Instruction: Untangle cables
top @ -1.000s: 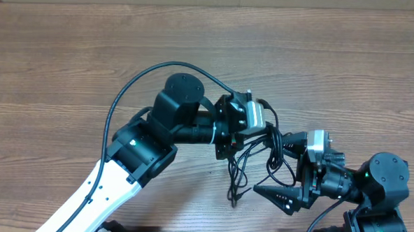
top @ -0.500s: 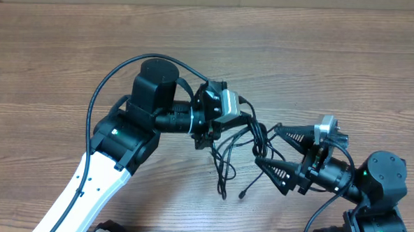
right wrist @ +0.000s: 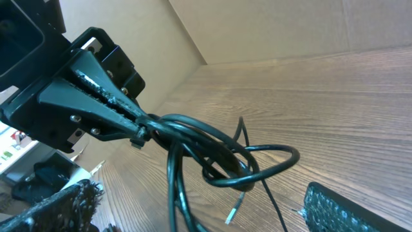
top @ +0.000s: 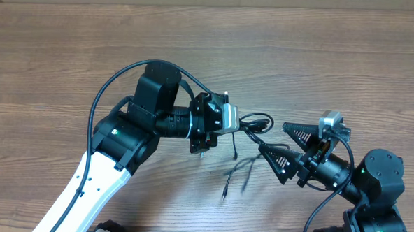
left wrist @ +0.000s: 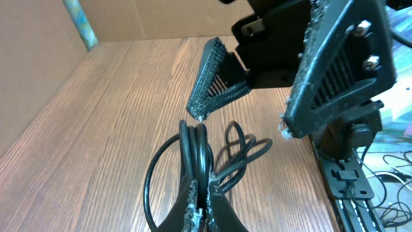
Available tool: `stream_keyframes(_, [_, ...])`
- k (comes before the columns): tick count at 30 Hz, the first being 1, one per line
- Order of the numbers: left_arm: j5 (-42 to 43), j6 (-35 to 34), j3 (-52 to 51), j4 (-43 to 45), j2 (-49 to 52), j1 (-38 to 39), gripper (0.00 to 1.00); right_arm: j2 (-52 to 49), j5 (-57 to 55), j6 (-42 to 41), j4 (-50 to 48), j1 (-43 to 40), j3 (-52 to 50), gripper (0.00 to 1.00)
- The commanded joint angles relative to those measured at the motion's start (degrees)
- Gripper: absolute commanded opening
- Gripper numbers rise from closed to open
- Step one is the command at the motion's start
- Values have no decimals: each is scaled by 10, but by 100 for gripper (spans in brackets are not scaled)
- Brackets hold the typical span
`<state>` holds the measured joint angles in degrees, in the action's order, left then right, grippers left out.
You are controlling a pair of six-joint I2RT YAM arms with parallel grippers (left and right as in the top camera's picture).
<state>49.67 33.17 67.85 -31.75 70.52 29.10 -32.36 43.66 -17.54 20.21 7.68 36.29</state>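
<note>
Over the surface [top: 335, 66], overhead view: left gripper [top: 243, 124] fingers clenched on the cables [top: 260, 122], bundle held off the surface, loose ends dangling.
Right gripper [top: 273, 138], overhead view: fingers spread wide, just beside the bundle, holding nothing.
Left wrist view: fingers [left wrist: 193, 209] pinch the cables [left wrist: 196, 145]; right gripper [left wrist: 239, 122] beyond, spread.
Right wrist view: cables [right wrist: 219, 154] hang from left gripper [right wrist: 137, 132]; own fingers [right wrist: 344, 206] apart.

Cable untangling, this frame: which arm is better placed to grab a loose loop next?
Right. The right gripper is open and empty, close to loops of the cables. The left gripper is shut on them, holding them raised, so it likely serves best as the anchor.
</note>
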Motion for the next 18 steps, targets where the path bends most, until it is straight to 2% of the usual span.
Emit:
stream_keyframes(1, [-3, -6, 5, 3, -6, -3, 4, 2, 22, 38, -3, 1, 5, 100])
stream_keyframes(6, [21, -6, 5, 5, -6, -3, 4, 2, 49, 125, 22, 1, 5, 100])
stream_keyframes(8, [59, 3, 5, 4, -6, -3, 4, 2, 49, 149, 32, 1, 5, 100])
stream_keyframes(11, [119, 38, 5, 0, -6, -3, 4, 2, 49, 149, 31, 1, 5, 100])
stream_keyframes(17, [124, 81, 5, -80, -5, -2, 4, 2, 49, 149, 27, 1, 5, 100])
stream_keyframes(18, [136, 85, 5, -79, -5, -2, 4, 2, 55, 151, 26, 1, 5, 97])
